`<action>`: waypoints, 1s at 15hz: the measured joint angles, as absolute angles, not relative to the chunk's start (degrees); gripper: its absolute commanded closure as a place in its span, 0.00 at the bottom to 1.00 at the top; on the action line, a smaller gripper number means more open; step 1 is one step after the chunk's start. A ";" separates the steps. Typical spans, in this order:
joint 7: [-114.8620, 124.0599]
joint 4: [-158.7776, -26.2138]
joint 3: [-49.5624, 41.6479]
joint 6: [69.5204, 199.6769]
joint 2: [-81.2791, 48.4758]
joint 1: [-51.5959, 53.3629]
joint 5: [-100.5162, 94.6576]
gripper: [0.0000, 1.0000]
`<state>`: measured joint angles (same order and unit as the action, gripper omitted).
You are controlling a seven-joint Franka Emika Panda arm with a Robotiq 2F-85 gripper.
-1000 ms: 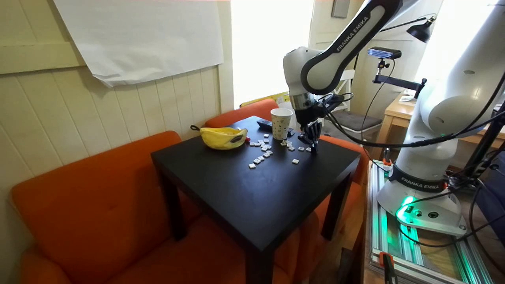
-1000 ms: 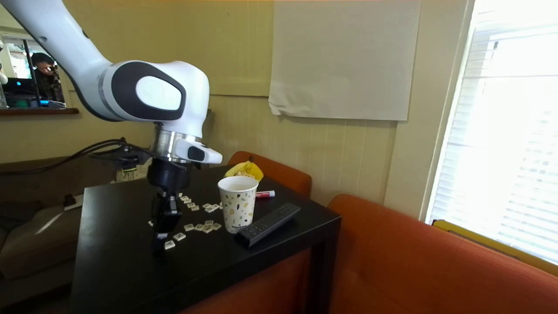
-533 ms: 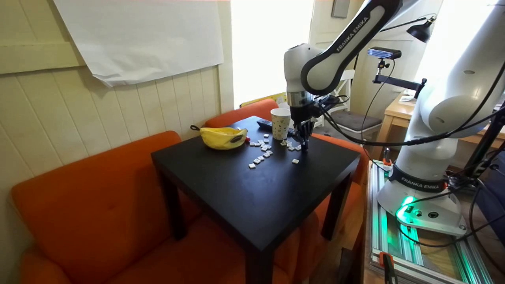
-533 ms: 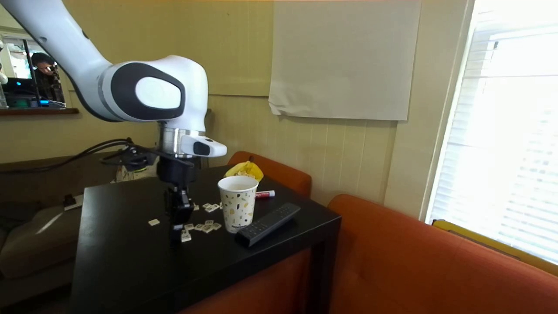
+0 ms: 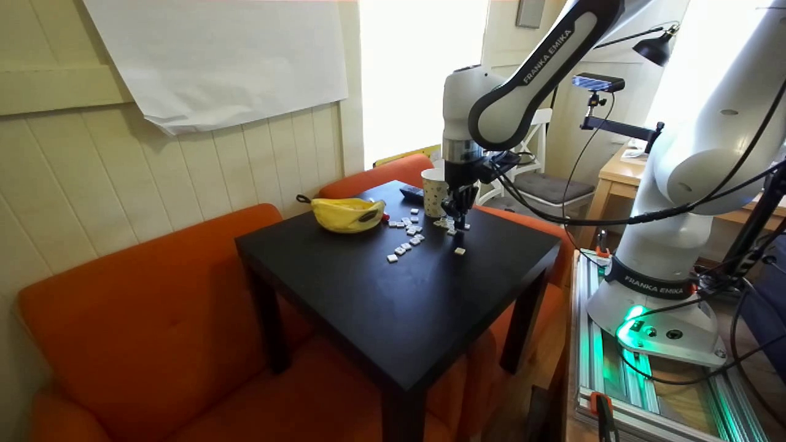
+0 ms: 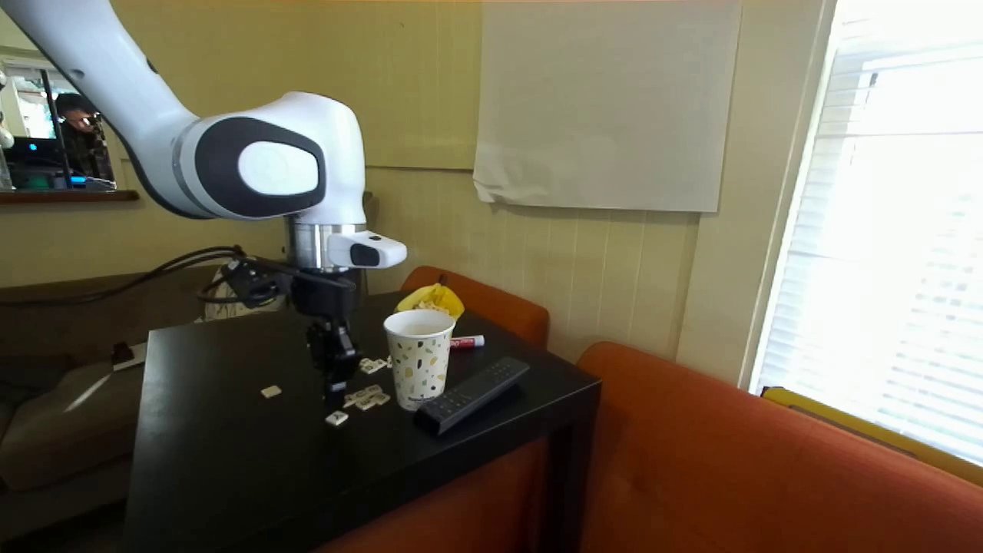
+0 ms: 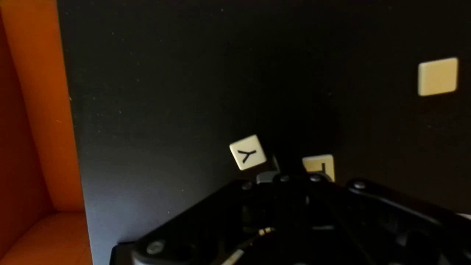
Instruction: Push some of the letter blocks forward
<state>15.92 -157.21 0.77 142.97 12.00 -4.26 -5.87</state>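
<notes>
Several small cream letter blocks lie on the black table [image 5: 393, 307]. My gripper [image 6: 335, 401] points down, shut and empty, with its tips low at the table. In the wrist view the gripper [image 7: 289, 162] has its fingers together between a Y block [image 7: 248, 152] and a partly hidden block [image 7: 319, 165]. A loose letter block [image 6: 336, 418] lies beside the tips in an exterior view. A cluster of letter blocks [image 6: 369, 399] lies between the gripper and the cup. A blank-faced block [image 7: 438, 76] lies apart; it also shows in an exterior view [image 5: 460, 251].
A patterned paper cup [image 6: 419, 361] stands close to the cluster, beside a black remote [image 6: 472, 393]. A yellow banana-shaped pouch [image 5: 347, 216] and a red tube [image 6: 467, 342] lie farther along. A diagonal row of blocks [image 5: 406, 247] lies mid-table. Orange seats [image 5: 153, 319] border the table.
My shut gripper has swept across the table toward the cup. Loose blocks in its path have moved toward the cluster near the cup. The blank-faced block, cup and remote have not moved.
</notes>
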 measured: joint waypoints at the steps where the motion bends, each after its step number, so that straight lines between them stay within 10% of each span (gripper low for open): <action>1: 15.80 -157.21 0.76 143.97 11.82 -4.26 -5.80 1.00; 15: 14.92 -155.61 0.06 132.47 19.34 -4.42 -0.29 1.00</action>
<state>14.92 -155.61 0.06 132.47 19.34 -4.42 -0.29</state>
